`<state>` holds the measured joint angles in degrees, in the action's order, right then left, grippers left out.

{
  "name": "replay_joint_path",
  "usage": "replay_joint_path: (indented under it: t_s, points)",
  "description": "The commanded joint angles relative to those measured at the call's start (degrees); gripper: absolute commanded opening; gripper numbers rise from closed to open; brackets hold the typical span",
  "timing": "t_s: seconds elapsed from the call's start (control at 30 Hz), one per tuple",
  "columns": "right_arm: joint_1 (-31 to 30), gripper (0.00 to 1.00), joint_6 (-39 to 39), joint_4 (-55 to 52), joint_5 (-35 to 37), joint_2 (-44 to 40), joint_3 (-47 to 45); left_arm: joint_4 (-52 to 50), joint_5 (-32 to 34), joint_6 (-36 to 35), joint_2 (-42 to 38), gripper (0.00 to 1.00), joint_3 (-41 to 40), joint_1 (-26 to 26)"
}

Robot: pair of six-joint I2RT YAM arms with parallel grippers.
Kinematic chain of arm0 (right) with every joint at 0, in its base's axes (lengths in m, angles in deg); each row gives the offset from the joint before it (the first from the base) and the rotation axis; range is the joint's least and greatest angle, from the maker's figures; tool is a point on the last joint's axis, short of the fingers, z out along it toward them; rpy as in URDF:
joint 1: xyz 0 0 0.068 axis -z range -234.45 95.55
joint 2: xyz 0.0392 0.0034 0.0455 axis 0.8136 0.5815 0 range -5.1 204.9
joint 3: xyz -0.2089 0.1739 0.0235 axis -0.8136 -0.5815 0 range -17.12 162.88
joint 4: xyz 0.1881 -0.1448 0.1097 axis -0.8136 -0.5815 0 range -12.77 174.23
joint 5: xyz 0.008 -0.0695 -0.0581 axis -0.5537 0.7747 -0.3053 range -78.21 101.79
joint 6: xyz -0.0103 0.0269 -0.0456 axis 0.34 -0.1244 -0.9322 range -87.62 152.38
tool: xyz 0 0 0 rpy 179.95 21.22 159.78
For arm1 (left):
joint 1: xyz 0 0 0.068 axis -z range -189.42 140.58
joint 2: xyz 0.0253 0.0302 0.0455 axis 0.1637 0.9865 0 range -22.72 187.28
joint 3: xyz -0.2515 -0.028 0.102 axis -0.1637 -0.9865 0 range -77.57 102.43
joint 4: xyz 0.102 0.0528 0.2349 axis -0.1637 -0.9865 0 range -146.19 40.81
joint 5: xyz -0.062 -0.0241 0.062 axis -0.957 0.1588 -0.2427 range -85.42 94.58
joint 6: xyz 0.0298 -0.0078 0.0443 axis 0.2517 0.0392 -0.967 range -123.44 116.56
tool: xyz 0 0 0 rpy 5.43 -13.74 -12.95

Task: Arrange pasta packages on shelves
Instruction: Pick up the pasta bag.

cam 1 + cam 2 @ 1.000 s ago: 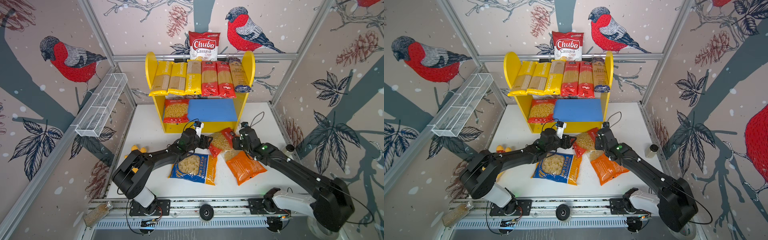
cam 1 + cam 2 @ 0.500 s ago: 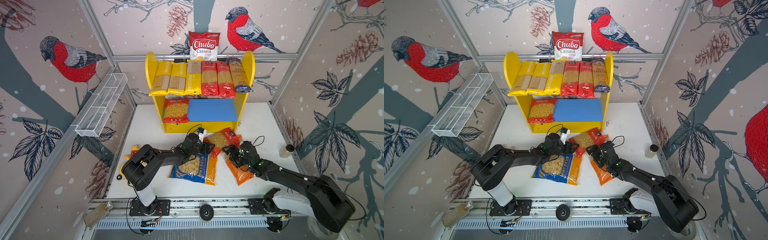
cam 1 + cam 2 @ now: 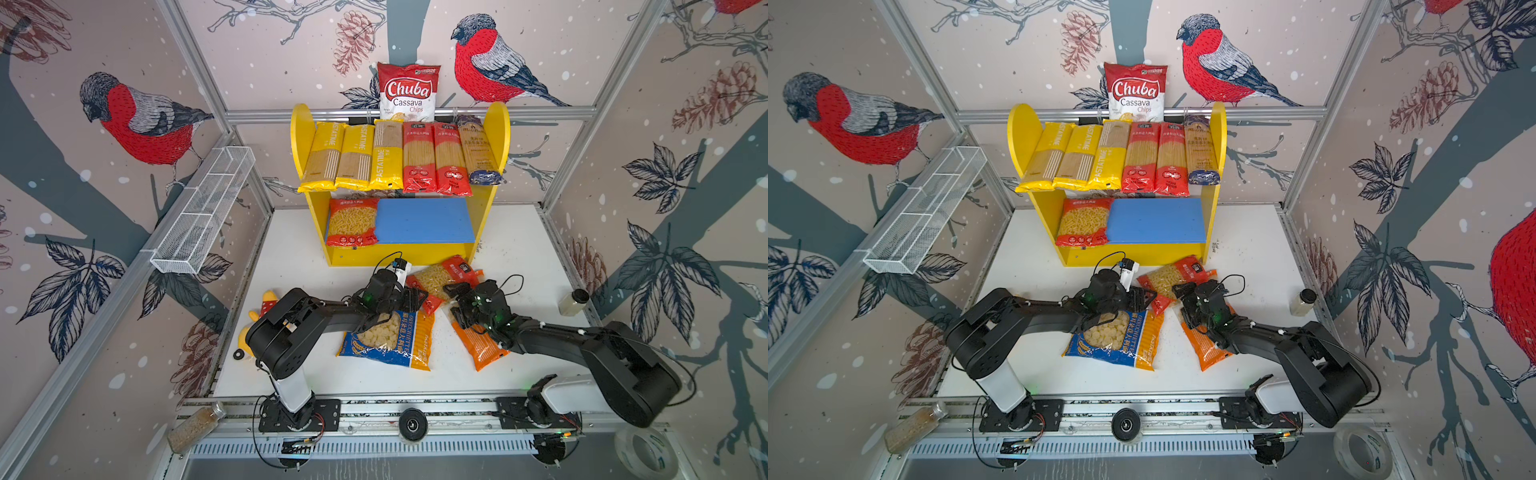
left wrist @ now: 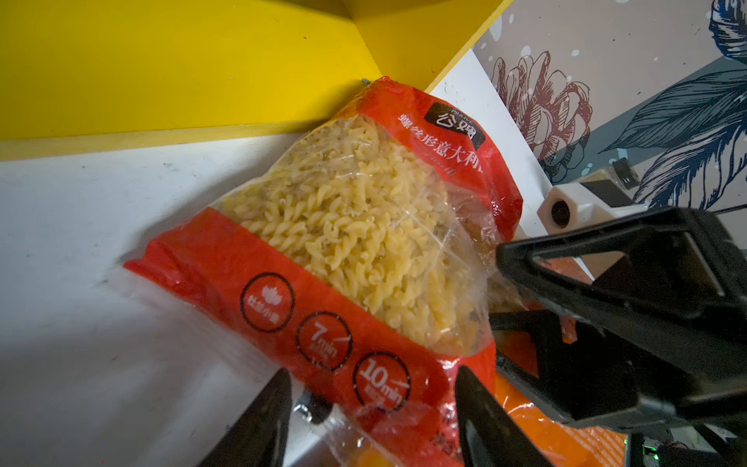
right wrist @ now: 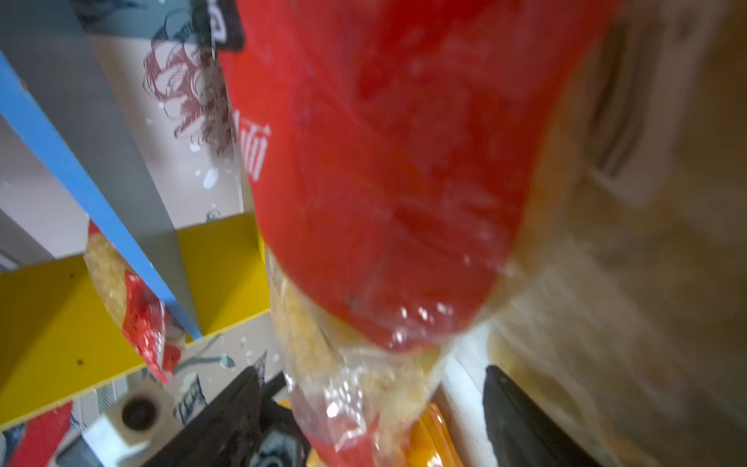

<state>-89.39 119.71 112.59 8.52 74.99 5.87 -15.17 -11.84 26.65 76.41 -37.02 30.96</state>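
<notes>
Since a second ago the right arm has lowered and twisted its right gripper (image 3: 457,296) at the near-right edge of the red fusilli bag (image 3: 442,279), while the left arm has drawn in closer to that same bag. The bag lies flat on the white table (image 3: 291,249), just in front of the yellow shelves (image 3: 401,254), one corner touching the rack's base. The left gripper (image 4: 372,416) has its jaws parted around the bag's sealed bottom end without pinching it; the right one's jaws also stand wide either side of the crinkled plastic, nothing clamped. Both probably flank the bag because it is floppy and slides easily, so one steadies while the other takes hold. The upper board is full of long packs; the blue lower board (image 3: 424,220) holds a single red bag (image 3: 352,222), leaving room. The blue orecchiette bag (image 3: 390,340) and orange bag (image 3: 478,345) wait on the table under the arms.
</notes>
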Motion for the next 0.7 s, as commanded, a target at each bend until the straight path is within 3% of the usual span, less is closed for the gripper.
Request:
replay_joint_path:
  t_s: [0.0, 0.3, 0.5, 0.67]
  points:
    - [-0.2, 0.85, 2.8, 3.2, 2.7, 3.3, 1.4, 2.1, 0.1, 0.4, 0.4, 0.63, 0.5, 0.0]
    - [-1.8, 0.77, 7.2, 11.0, 2.5, 12.6, 2.9, 1.1, 1.3, 0.6, 0.3, 0.64, 0.6, 0.0]
    - [-1.9, 0.47, 1.9, 11.9, 3.4, 12.5, 2.3, -0.4, 2.4, -1.6, -4.5, 0.64, -0.5, -0.2]
    - [-2.3, 0.29, -4.4, 8.1, 6.2, 9.3, 2.6, -1.9, 2.1, -2.2, -11.5, 0.65, -2.4, -2.9]
